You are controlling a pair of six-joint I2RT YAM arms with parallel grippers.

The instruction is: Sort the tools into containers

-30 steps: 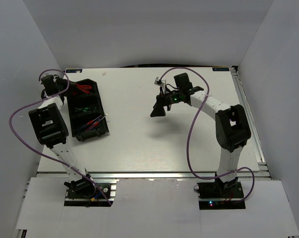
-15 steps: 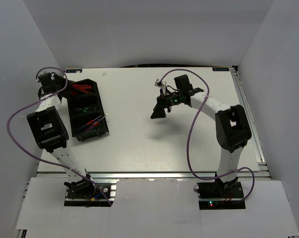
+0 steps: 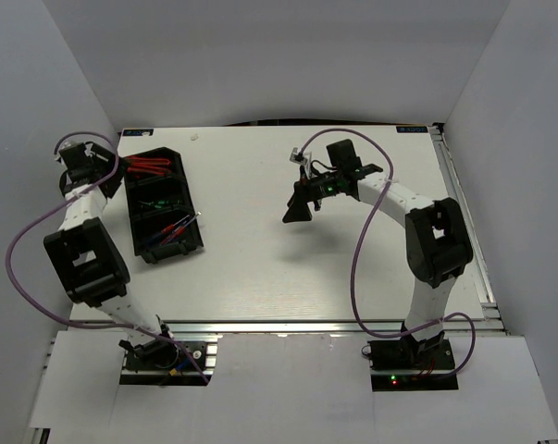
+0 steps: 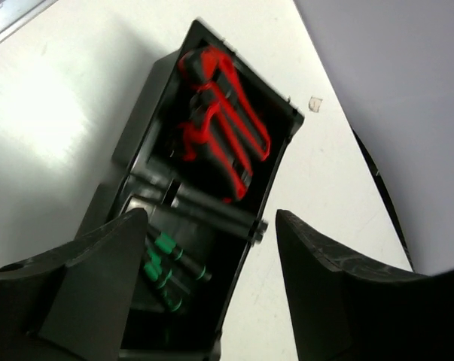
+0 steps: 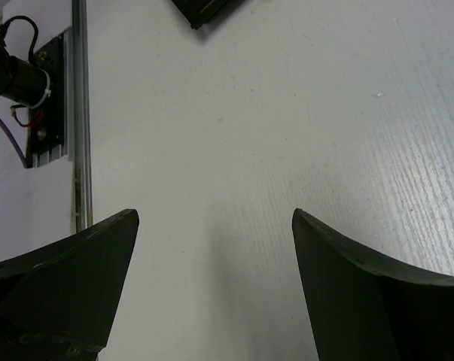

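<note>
Black bins [image 3: 184,181] stand end to end at the table's left. The far bin holds red-and-black pliers [image 3: 150,167], the middle part black-green screwdrivers [image 3: 156,200], and the near part red-blue screwdrivers [image 3: 174,228]. My left gripper [image 3: 105,166] is open and empty, just left of the far bin. In the left wrist view the left gripper [image 4: 210,218] is over the bin's wall [image 4: 275,162], with the pliers [image 4: 223,120] and the black-green screwdrivers [image 4: 169,263] below. My right gripper [image 3: 297,209] is open and empty above the bare table middle, and its wrist view shows the right gripper [image 5: 215,216] over the bare table.
White walls close in the table on the left, back and right. A purple cable [image 3: 19,231] loops beside the left arm. The table's aluminium front rail [image 5: 80,113] and the left arm's base [image 5: 16,75] show in the right wrist view, with a bin corner [image 5: 204,9] at the top.
My left gripper has moved left, away from over the far bin, and the pliers there now show fully. The right arm has hardly moved.
</note>
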